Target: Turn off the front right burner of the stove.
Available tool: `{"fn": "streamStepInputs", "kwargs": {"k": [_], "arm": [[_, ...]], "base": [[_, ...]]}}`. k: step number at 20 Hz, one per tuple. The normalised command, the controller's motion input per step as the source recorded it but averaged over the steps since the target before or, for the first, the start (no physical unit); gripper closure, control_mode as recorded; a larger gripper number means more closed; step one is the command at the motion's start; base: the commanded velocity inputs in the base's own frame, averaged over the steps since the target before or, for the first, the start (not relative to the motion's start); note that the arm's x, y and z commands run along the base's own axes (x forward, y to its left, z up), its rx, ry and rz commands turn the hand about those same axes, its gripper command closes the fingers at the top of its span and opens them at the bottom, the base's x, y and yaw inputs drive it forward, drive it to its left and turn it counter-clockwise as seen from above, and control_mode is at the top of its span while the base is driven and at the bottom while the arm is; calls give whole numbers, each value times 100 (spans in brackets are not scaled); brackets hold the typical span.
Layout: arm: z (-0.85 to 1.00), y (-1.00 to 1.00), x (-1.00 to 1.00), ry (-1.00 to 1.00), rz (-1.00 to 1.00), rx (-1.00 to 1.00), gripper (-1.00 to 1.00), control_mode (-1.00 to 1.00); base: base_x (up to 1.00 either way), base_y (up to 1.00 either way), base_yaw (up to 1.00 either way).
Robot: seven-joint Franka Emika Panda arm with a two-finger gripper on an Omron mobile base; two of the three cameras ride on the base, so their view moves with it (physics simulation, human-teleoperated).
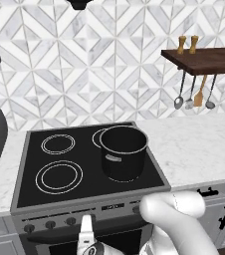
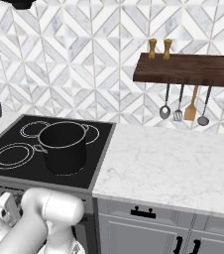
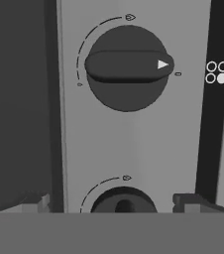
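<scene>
The stove (image 1: 30, 172) is sitting in the counter (image 2: 183, 163) at nine o'clock in the right base view, a black pot (image 1: 123, 152) standing on its glass. The spread tool (image 3: 119, 203), holding nothing, is lining up on the front panel. The knob (image 3: 128, 67) at six o'clock, between the fingertips, probably needs turning; nothing is blocking it.

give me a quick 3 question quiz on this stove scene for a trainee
1. True or false: the black pot stands on the stove.
2. In the hand view, the white arrow on the upper knob points toward: A) the four-circle burner icon, B) the picture's left edge, C) the lower knob.
3. The claw has its jaws ____ around the lower knob.

Key: 1 true; 2 A; 3 open, one fingertip on each side of the knob, not touching.
</scene>
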Motion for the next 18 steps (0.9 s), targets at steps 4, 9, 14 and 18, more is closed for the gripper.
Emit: {"fn": "streamStepInputs", "kwargs": {"k": [4,9,14,18], "arm": [[11,-11,0,-3,0,2,-100,-100],[6,-4,0,-1,0,1,-100,-100],[0,0,0,0,0,0,100,-100],[0,0,0,0,0,0,100,-100]], "base": [[0,0,0],[0,0,0],[0,0,0],[0,0,0]]}}
